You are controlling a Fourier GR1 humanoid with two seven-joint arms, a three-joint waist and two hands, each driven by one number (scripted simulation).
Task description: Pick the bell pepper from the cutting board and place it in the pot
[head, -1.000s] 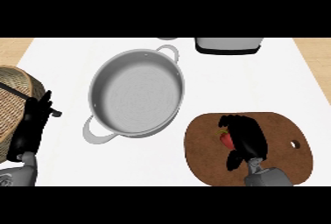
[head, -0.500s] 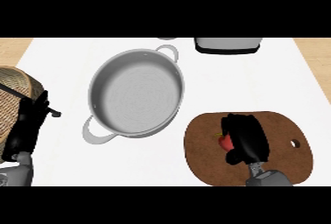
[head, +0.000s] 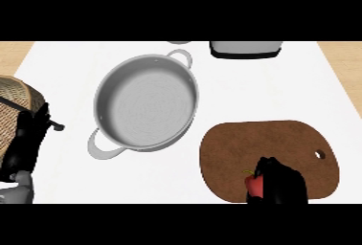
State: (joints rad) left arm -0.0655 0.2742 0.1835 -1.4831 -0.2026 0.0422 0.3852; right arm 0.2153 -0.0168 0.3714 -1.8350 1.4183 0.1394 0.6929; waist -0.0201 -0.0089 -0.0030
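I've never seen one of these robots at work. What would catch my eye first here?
Probably the big grey pot, with nothing in it, left of centre on the white counter. Next comes the brown cutting board at lower right, where the robot's black right hand curls round a red bell pepper above the board's near edge. At the far left, the left hand rests beside a wicker basket.

The pot (head: 147,104) sits on the tabletop (head: 283,91); right of it and nearer the lower edge lies the cutting board (head: 268,148). Above the board's near part, well right of the pot, is the bell pepper (head: 253,184) with the right hand (head: 279,184) curled round it. Left of the pot is the left hand (head: 28,139) beside what may be a basket (head: 16,98).
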